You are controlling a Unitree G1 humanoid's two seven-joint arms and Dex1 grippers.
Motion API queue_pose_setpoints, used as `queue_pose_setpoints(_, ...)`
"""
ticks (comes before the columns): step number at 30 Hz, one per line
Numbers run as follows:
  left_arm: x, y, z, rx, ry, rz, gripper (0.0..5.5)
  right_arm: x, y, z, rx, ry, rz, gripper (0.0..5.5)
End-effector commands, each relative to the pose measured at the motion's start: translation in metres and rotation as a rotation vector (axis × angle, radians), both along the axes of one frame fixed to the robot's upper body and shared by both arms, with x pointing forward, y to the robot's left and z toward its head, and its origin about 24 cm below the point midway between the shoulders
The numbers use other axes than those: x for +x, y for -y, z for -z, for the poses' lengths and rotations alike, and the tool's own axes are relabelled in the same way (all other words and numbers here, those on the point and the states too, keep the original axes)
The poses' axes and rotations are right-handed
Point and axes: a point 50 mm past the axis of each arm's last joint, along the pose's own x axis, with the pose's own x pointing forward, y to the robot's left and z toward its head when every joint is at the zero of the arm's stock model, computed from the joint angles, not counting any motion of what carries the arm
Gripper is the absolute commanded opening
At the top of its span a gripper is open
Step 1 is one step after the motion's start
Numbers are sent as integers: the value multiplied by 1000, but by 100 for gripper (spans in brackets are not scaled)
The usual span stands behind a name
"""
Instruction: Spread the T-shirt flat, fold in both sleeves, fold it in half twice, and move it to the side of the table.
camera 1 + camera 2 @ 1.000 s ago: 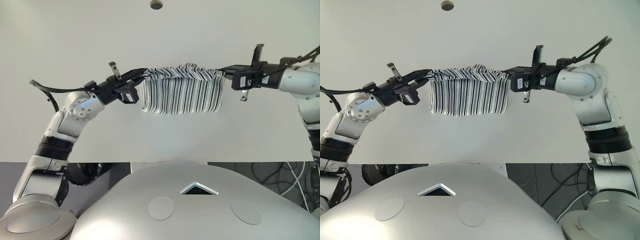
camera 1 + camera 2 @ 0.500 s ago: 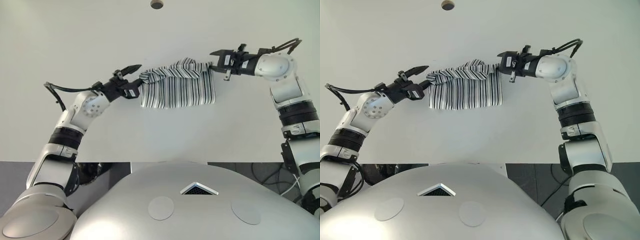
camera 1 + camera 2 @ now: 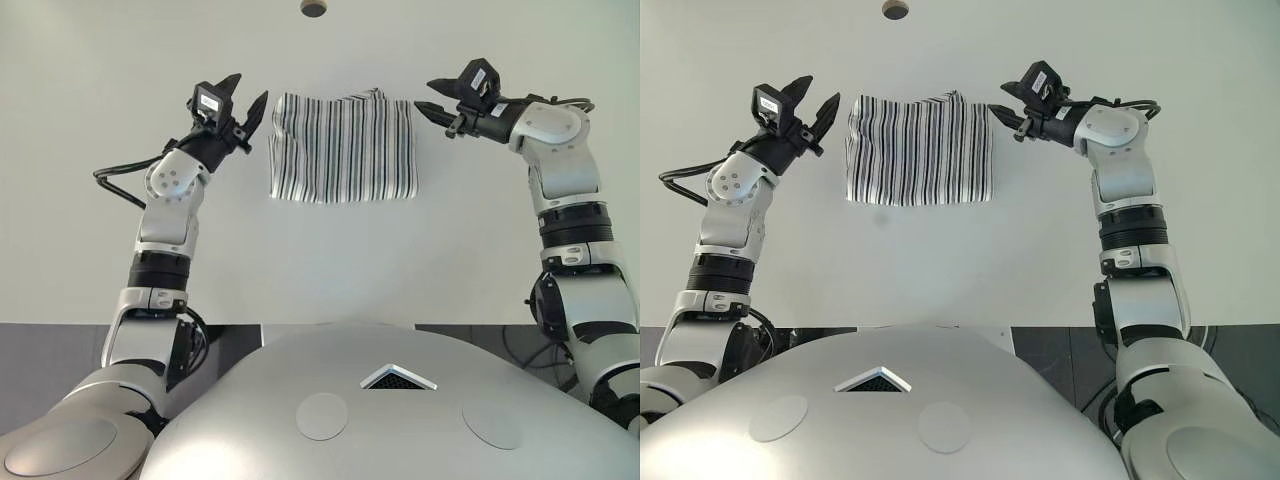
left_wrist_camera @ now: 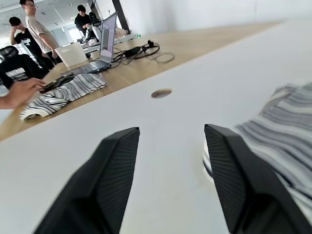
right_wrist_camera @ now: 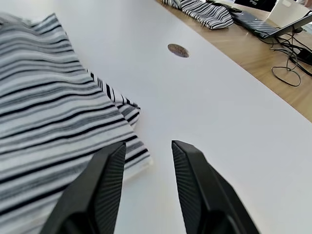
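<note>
Folded T-shirt (image 3: 343, 147) lies square on the surface (image 3: 320, 260). Left fingers (image 3: 257, 104) and right fingers (image 3: 432, 108) flank it, partly open, likely poised to slide it aside.

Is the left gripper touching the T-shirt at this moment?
Apart. The left eye view shows the left gripper, open, beside the T-shirt, with a thin strip of bare table between them.

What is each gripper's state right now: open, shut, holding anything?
Left gripper: open, holding nothing, beside the folded T-shirt.
Right gripper: open, holding nothing, at the T-shirt's other side.
</note>
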Motion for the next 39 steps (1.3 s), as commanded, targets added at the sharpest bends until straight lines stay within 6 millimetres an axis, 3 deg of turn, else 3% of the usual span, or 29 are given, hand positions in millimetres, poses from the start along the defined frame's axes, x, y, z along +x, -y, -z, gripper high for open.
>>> queue_pose_setpoints(1,-6,9,-14,80,114,48,246,-3,-23,-23,132,114,-38,175)
queue_pose_setpoints(5,-22,32,-38,98,305,164,246,-21,-64,-14,165,87,-237,175)
queue_pose_setpoints(11,-35,38,-74,29,549,157,246,-37,-104,27,16,-20,-501,175)
queue_pose_setpoints(14,-46,45,-82,24,614,194,246,-28,-110,47,-90,-59,-514,175)
queue_pose_setpoints(18,-56,56,-67,119,610,279,246,-12,-97,72,-221,-120,-431,175)
queue_pose_setpoints(21,-58,57,-63,142,613,278,246,-10,-63,92,-327,-198,-311,175)
queue_pose_setpoints(23,-58,53,-64,137,619,244,246,-12,-20,99,-353,-258,-175,175)
queue_pose_setpoints(26,-59,46,-66,121,628,172,246,-17,71,92,-283,-318,295,175)
queue_pose_setpoints(28,-58,44,-68,105,636,142,246,-34,128,86,-245,-335,658,175)
queue_pose_setpoints(31,-58,40,-70,107,652,108,246,-60,181,79,-225,-348,1037,175)
queue_pose_setpoints(35,-62,35,-71,126,664,82,246,-68,194,77,-161,-350,1226,175)
queue_pose_setpoints(39,-66,31,-70,139,662,52,246,-48,171,79,-61,-352,1246,175)
